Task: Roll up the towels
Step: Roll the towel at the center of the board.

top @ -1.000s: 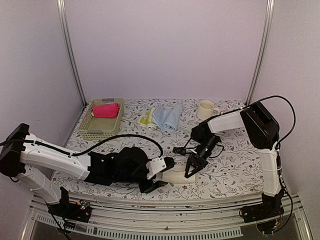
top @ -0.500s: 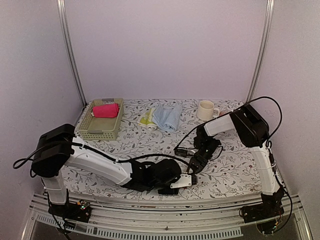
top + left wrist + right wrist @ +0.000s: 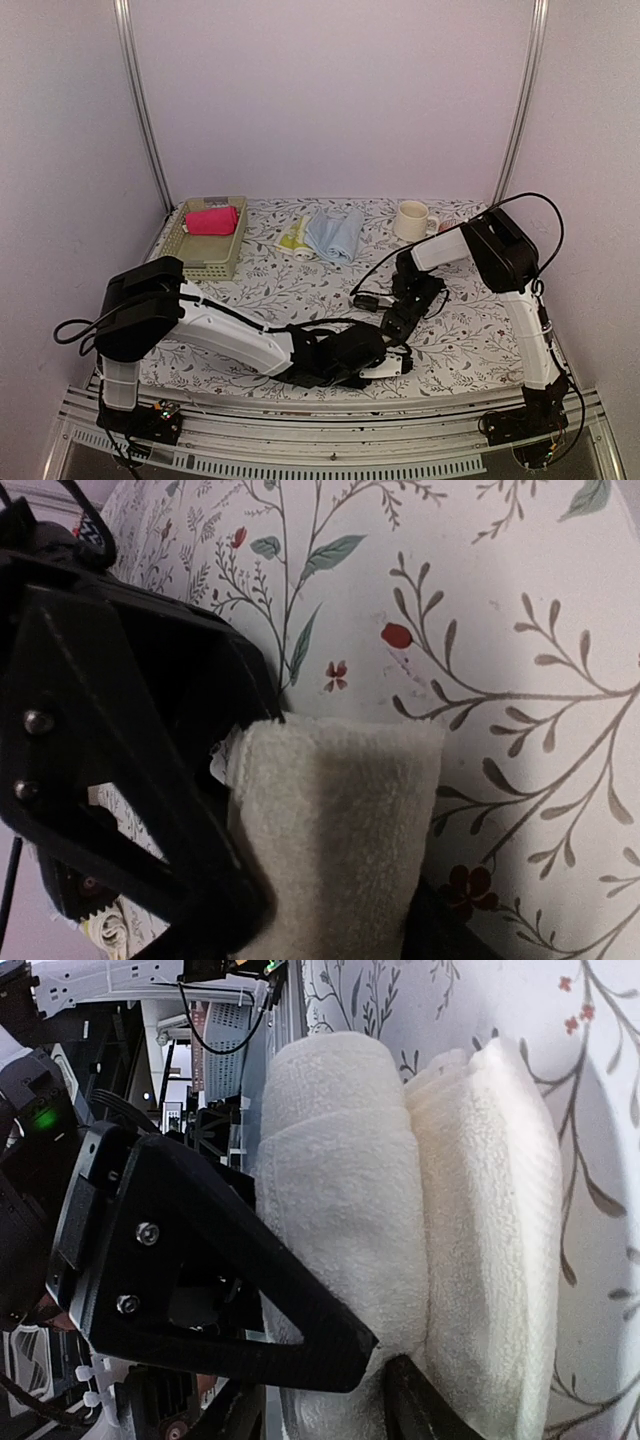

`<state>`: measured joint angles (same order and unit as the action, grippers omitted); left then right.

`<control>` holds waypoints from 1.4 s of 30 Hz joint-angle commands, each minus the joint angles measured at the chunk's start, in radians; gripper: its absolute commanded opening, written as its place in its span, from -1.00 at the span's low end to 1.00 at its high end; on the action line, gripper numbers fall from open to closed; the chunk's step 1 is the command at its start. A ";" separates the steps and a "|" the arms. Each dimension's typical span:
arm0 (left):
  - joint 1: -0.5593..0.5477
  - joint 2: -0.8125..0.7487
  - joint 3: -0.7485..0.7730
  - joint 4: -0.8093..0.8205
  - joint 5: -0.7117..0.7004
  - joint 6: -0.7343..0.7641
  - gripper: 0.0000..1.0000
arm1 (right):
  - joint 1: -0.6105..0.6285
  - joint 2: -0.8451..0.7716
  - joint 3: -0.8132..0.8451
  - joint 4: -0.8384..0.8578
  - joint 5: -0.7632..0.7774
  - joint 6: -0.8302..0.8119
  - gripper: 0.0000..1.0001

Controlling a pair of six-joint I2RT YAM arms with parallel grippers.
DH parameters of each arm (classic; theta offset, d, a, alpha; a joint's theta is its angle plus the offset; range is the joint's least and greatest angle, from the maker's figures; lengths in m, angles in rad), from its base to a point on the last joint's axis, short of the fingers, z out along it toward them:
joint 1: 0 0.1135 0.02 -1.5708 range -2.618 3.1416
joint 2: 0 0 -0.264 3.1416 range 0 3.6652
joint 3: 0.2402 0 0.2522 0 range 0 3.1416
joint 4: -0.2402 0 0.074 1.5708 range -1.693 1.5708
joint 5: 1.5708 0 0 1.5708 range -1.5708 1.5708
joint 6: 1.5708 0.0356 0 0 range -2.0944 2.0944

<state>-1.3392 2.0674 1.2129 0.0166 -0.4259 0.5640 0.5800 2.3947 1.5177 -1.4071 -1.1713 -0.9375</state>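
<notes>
Right now I am watching the left gripper point(image 3: 393, 361) reaching low across the bottom centre of the overhead frame, close to the near edge of the floral table point(image 3: 470, 340). In its wrist view the cream-white towel point(image 3: 335, 810) is filling the gap between the black fingers point(image 3: 120, 780). Both sides of the cloth are touching them, so I am reading those jaws as closing on the towel's end.

The right gripper point(image 3: 392, 327) is pointing nearly level just above and beside the left one, right of the frame's centre. Its own camera is showing the same towel as a thick roll with a folded layer lying against it, running top to bottom through the middle of the picture. One finger is lying across the roll's left side and the other is showing at the bottom edge by the fold. I cannot tell whether those jaws are squeezing the cloth or just sitting around it.

The other towels are lying along the back of the table. The hot pink towel point(image 3: 212, 220) is resting in the green basket point(image 3: 190, 262) at upper left. The pale yellow-green towel point(image 3: 293, 236) and the light blue towel point(image 3: 335, 235) are touching side by side near the top centre. The cream mug point(image 3: 411, 220) is standing to their right.
</notes>
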 commanded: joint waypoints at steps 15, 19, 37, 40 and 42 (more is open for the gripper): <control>0.155 0.049 0.133 -0.350 0.488 -0.082 -0.62 | -0.205 -0.525 -0.129 0.326 0.328 0.145 0.98; 0.191 0.087 0.245 -0.521 0.602 -0.135 -0.63 | -0.207 -0.763 -0.255 0.652 0.562 0.324 0.98; 0.292 0.326 0.607 -0.899 0.936 -0.405 -0.67 | 0.129 -1.140 -0.533 0.642 0.597 0.068 0.16; 0.308 0.344 0.634 -0.902 0.978 -0.411 -0.66 | 0.274 -1.103 -0.583 0.680 0.726 0.076 0.13; 0.319 0.352 0.640 -0.901 1.009 -0.414 -0.66 | 0.320 -1.086 -0.612 0.722 0.800 0.083 0.14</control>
<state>-1.0420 2.3459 1.8530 -0.8104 0.5335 0.1856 0.8135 1.2720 0.9623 -0.7242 -0.5507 -0.8314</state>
